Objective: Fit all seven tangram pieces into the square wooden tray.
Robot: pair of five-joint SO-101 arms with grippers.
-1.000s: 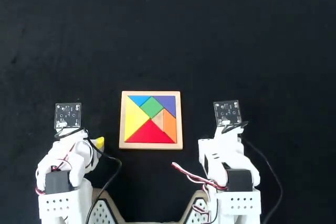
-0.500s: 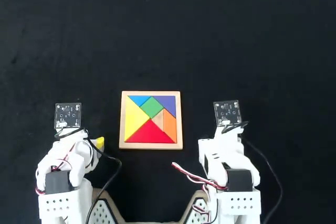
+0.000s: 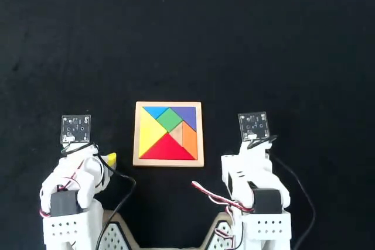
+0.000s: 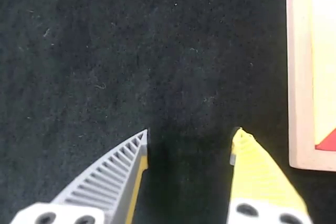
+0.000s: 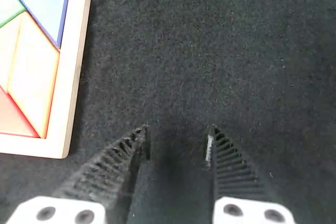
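Nothing moved: I see left claw (image 4: 189, 136) and right claw (image 5: 177, 132) apart, empty; square wooden tray (image 3: 169, 163) holds all 7 coloured tangram pieces (image 3: 168, 134), likely done

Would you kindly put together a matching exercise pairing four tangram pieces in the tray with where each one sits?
Pieces:
1. red triangle
2. yellow triangle
3. green square
4. orange piece

Places in the wooden tray:
A. along the left side
B. by the far edge, centre
C. along the right side
D. along the near edge

Pairs: 1-D; 2-A; 3-B; 4-C
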